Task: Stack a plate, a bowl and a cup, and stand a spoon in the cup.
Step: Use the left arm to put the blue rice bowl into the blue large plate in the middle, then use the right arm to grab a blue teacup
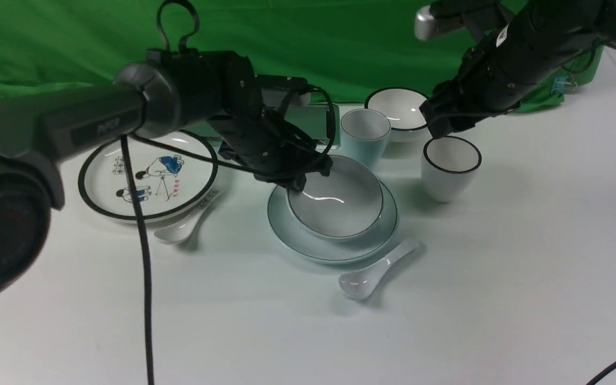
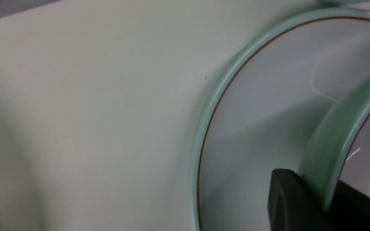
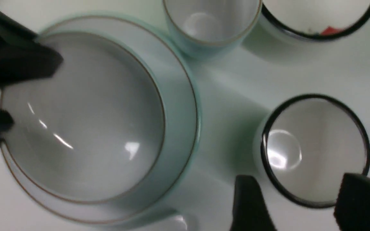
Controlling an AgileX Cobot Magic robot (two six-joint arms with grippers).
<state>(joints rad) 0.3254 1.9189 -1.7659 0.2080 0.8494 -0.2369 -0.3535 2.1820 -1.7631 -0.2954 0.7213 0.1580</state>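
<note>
L gripper [image 1: 298, 181] clamps bowl [image 1: 340, 208] rim; R gripper [image 3: 297, 184] spread wide.

bowl [image 1: 337, 206] sits on plate [image 1: 293, 233], cup [image 1: 364, 136] behind them, spoon [image 1: 375, 272] in front.

**Pale blue-greens and black-rimmed whites in front of you**

You have the plate [image 1: 335, 251] in plain pale blue-green with a thin dark rim line, and the bowl [image 1: 340, 206] in pale blue-white, greyish inside, with the same thin line, which reads brownish in your wrist views. The cup [image 1: 364, 133] is plain light blue; the spoon [image 1: 375, 272] is glossy white and unmarked. Your other plate [image 1: 190, 171] is white with a thick black rim and cartoon figures in blue, black and a little red. The small bowl [image 1: 399, 107] and second cup [image 1: 449, 171] are white with black rims. The second spoon [image 1: 182, 227] is white with a dark printed label. Your table [image 1: 500, 294] is white, the backdrop [image 1: 340, 43] green, the left arm [image 1: 99, 123] and right arm [image 1: 527, 48] black.
</note>
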